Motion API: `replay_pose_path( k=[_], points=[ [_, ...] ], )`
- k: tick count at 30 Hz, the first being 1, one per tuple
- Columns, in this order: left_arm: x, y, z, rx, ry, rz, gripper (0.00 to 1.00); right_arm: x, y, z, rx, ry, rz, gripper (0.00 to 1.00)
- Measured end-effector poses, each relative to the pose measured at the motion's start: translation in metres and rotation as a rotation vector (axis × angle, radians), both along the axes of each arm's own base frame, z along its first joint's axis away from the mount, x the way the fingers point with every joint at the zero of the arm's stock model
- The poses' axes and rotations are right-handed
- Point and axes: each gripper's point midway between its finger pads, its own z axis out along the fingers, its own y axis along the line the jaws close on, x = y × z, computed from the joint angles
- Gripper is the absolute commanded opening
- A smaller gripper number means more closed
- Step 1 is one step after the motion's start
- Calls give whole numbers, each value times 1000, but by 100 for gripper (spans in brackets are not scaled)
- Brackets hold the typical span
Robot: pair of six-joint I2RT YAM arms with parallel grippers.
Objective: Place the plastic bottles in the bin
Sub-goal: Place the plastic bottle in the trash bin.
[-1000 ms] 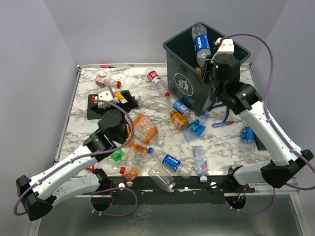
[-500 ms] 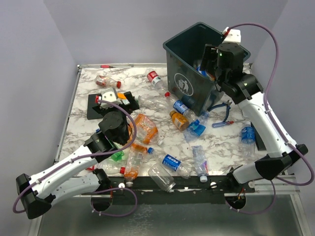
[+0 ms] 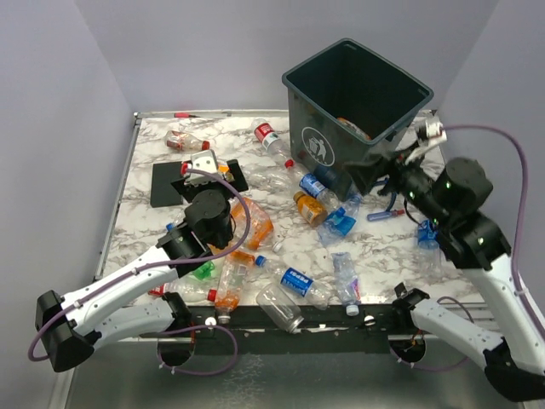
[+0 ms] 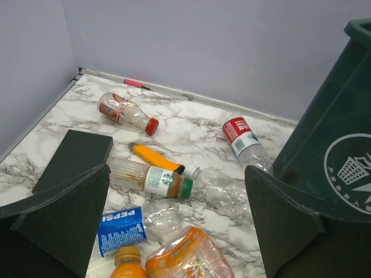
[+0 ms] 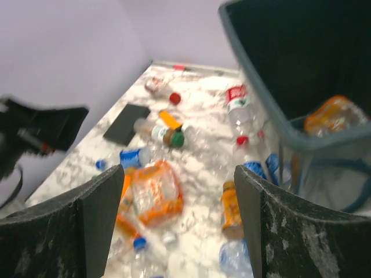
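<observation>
Orange bottle (image 5: 333, 119), one visible, lies inside the single bin (image 3: 306, 111).

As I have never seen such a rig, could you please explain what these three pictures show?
Two white robot arms stand at the near edge of a marble table. One picture looks down from above and behind; the other two come from wrist cameras, looking out between each tool's black fingers. Many plastic bottles lie scattered on the table, with a flat black pad and a dark green bin holding an orange bottle. The left tool and right tool are open and empty.
</observation>
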Motion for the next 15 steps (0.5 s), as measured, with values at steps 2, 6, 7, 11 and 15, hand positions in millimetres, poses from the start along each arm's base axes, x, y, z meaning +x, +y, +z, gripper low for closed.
replay_pose_path(
  k=[2,6,7,11,15],
  points=[
    [4,-6,-7,31,17,-5,99,-22,-2,-26,27,4,44,79],
    [10,-32,-26,116,75,-73,99,-42,-3,-80,65,78,72,76],
    [12,-40,-31,136,89,-100,99,-43,-2,-94,68,110,74,74],
    [15,-78,-50,221,164,-240,99,-38,1,-160,60,297,37,73],
    [16,-104,-52,258,212,-348,99,-25,-10,-223,46,525,-133,76]
  ],
)
